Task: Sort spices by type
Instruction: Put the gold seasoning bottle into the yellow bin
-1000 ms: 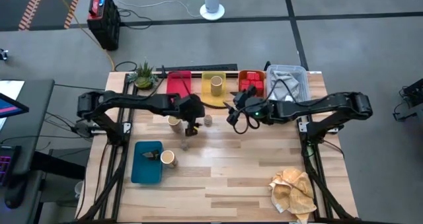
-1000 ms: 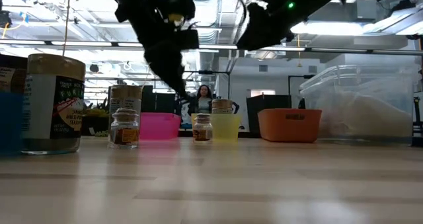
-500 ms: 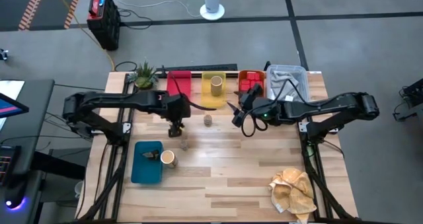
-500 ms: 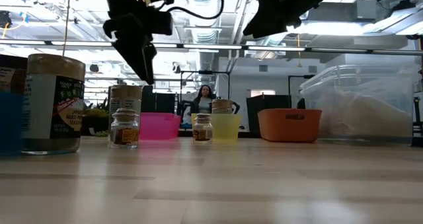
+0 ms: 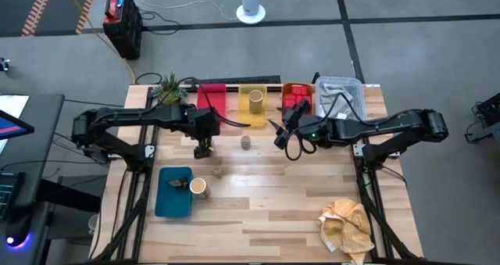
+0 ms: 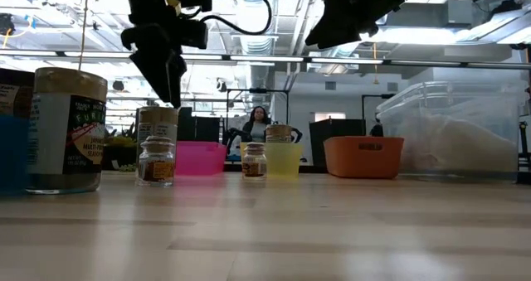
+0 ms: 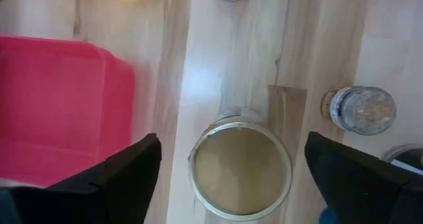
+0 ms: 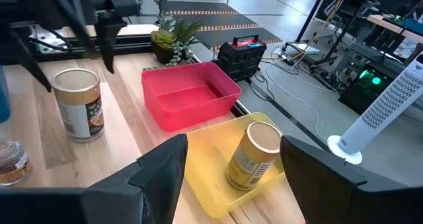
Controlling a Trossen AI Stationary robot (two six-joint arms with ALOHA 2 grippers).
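Observation:
My left gripper (image 5: 204,148) hangs open over a tan-lidded cylinder (image 7: 240,168) that stands on the table in front of the red tray (image 5: 211,99). Its fingers stand apart on either side, above the rim; the low view shows the gripper (image 6: 172,94) clear of the cylinder (image 6: 158,123). Two small glass jars (image 5: 245,142) (image 5: 218,171) stand on the wood. Another tan cylinder (image 5: 199,188) stands beside the blue tray (image 5: 173,191). A further cylinder (image 8: 254,154) stands upright in the yellow tray (image 5: 251,115). My right gripper (image 5: 275,132) hovers open, well above the table.
Red blocks sit in the orange tray (image 5: 297,97) at the far edge, next to a clear bin (image 5: 341,97). A potted plant (image 5: 169,89) stands at the far left. A beige cloth (image 5: 348,226) lies at the near right. Bare wood spans the table's middle and near side.
My left gripper has gone toward the table's left edge and risen, from beside the glass jars to above the tan cylinder in front of the red tray, tipping more steeply downward. The jars and cylinders have stayed in place.

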